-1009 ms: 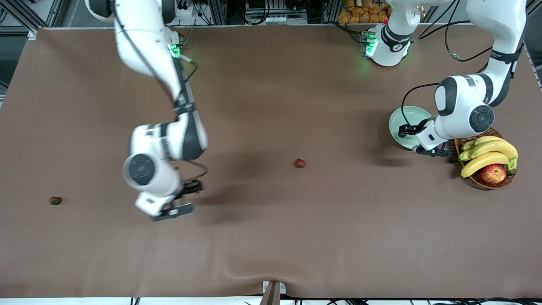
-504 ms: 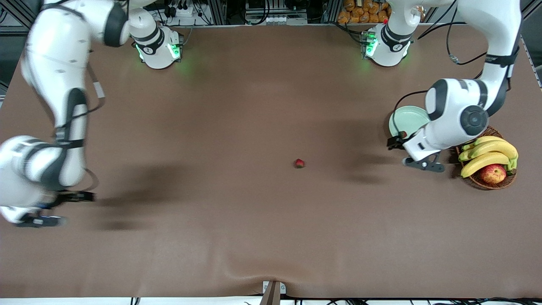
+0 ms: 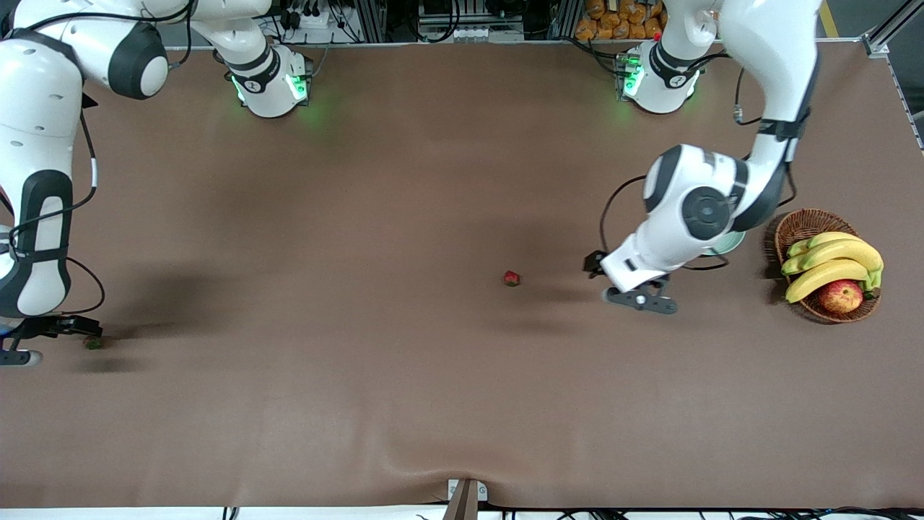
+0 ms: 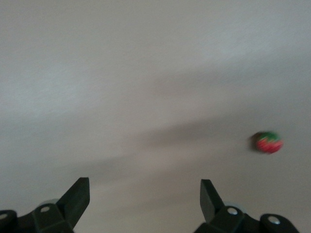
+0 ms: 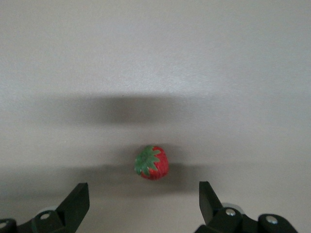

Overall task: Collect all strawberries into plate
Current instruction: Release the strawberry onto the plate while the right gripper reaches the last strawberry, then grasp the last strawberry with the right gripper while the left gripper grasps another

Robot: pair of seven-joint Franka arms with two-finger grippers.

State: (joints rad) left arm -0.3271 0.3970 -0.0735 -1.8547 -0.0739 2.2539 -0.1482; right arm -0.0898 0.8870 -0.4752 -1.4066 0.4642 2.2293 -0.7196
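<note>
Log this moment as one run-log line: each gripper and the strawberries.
left gripper: open, over table beside middle strawberry | right gripper: open, at end strawberry | plate: mostly hidden

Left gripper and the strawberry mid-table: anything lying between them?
Nothing. In the front view only bare brown tablecloth separates the left gripper, jaws open, from the strawberry mid-table. The left wrist view shows the same bare stretch.

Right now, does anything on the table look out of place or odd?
Two strawberries lie loose on the cloth: one mid-table, one at the right arm's end by the open right gripper. The open left gripper is empty. The plate is mostly hidden. Nothing is spilled.
</note>
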